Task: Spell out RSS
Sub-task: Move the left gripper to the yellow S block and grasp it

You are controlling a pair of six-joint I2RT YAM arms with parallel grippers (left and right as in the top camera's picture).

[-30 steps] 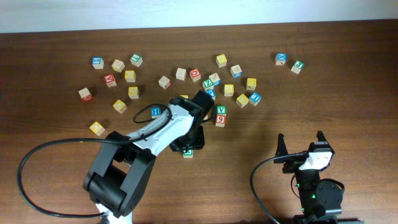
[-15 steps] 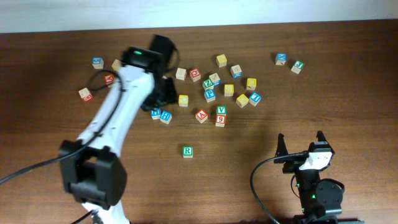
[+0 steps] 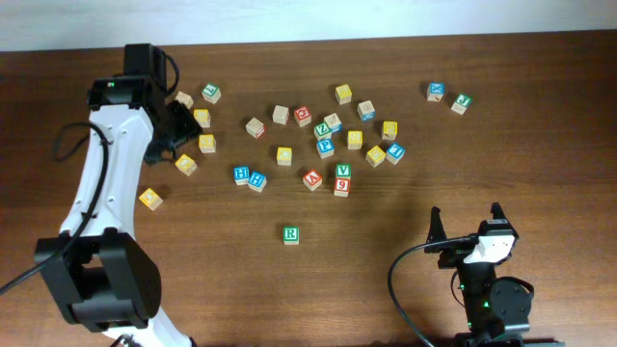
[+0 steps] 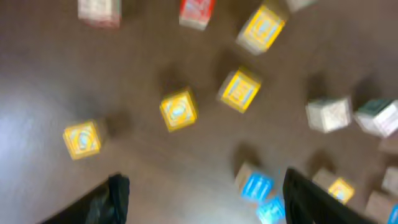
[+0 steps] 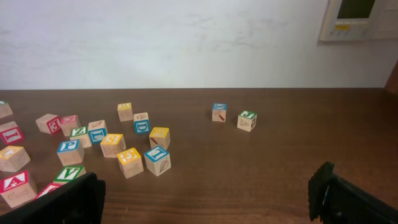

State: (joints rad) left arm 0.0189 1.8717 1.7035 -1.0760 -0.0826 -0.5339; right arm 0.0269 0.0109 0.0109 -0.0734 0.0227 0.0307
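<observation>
The green-and-white R cube (image 3: 290, 234) lies alone on the table in front of the scattered cubes. Several yellow-faced cubes lie in the scatter, among them four at the far left (image 3: 201, 118) (image 3: 207, 143) (image 3: 186, 164); their letters are too small to read. My left gripper (image 3: 174, 133) hovers over that far-left group, open and holding nothing. Its wrist view is blurred and shows yellow cubes (image 4: 178, 110) (image 4: 240, 90) (image 4: 81, 138) ahead of the open left gripper (image 4: 208, 205). My right gripper (image 3: 468, 224) (image 5: 205, 193) rests open at the near right, far from every cube.
Blue, red, green and plain wooden cubes spread across the far half of the table, such as two blue ones (image 3: 249, 177) and a pair side by side. Two cubes (image 3: 448, 96) sit apart at the far right. The back wall (image 5: 186, 43) rises behind the table.
My left arm has swung from above the R cube up and to the far left, its jaws spreading wider. The R cube stays where it lay. The right arm has not moved.
</observation>
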